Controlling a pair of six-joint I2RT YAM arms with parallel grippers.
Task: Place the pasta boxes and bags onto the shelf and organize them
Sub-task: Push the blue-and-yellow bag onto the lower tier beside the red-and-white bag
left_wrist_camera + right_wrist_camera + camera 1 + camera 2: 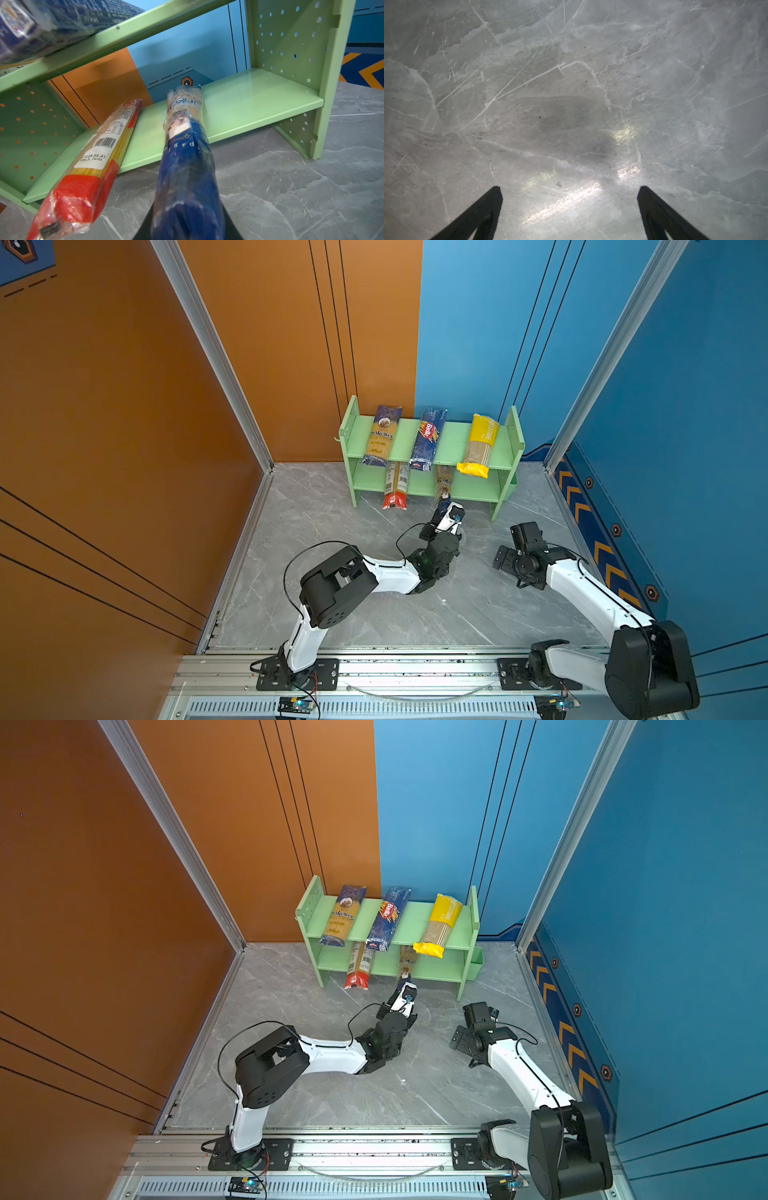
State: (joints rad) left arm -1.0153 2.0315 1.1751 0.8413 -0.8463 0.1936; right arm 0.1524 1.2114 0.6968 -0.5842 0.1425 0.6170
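Observation:
The pastel-green shelf (453, 439) stands against the back wall. Its top tier carries three packs: a dark-blue-and-yellow one (382, 435), the blue Barilla (428, 437) and the yellow Pastatime (478, 443). A red-ended clear pack (395, 489) lies on the lower tier (249, 99) and juts over its front edge. My left gripper (444, 506) is shut on the near end of a second dark-blue-and-yellow pack (185, 166). That pack's far end rests on the lower tier, right of the red-ended pack (93, 166). My right gripper (569, 188) hangs open over bare floor, right of the left arm.
A small green bin (476, 965) hangs on the shelf's right side panel. Orange and blue walls close in the back and both sides. An aluminium rail (374, 668) with both arm bases runs along the front. Grey marble floor (374, 614) lies between rail and shelf.

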